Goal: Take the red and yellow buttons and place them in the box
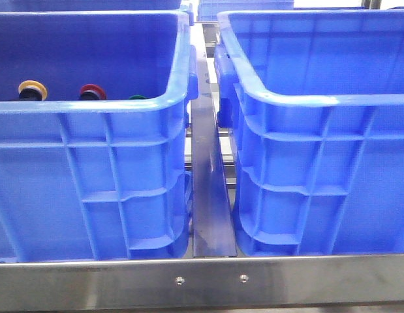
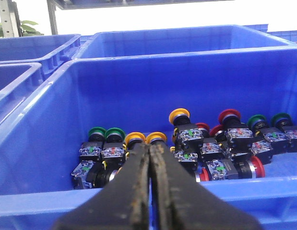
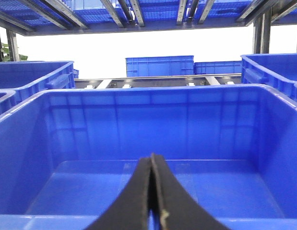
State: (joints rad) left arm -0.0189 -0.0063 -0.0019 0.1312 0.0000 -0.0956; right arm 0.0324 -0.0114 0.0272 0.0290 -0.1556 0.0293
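Two blue crates sit side by side. The left crate (image 1: 91, 163) holds a heap of buttons — yellow (image 2: 179, 116), red (image 2: 229, 116) and green (image 2: 97, 132) caps on black bodies. The box (image 3: 148, 143) on the right holds none. Left gripper (image 2: 150, 149) and right gripper (image 3: 151, 160) — both pressed together, gripping nothing.

You find no readable text, brand, number or sign anywhere: the small labels on the button bodies (image 2: 190, 134) in the left wrist view are too blurred.
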